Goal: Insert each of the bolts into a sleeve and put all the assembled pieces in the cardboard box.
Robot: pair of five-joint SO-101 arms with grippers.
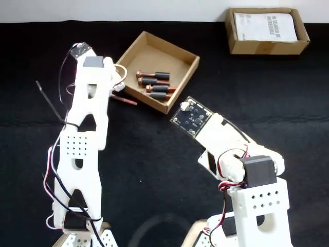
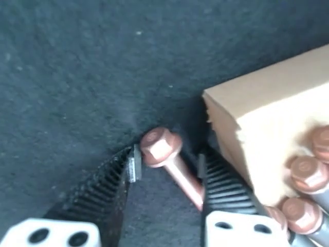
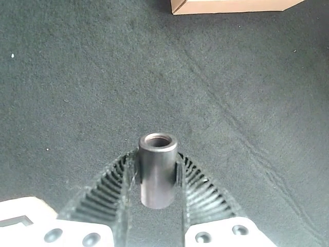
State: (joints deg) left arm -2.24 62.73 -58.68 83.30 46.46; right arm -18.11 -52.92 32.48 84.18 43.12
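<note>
While right fingers (image 3: 110, 188) grip the sleeve (image 3: 158, 170) — bolt (image 2: 165, 154) between parted left fingers (image 2: 103, 185)

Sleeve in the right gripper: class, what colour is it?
The sleeve is dark grey, best seen in the right wrist view.

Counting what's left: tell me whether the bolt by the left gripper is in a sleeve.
Out: the bolt lies bare, its shank uncovered, within the open left gripper.
</note>
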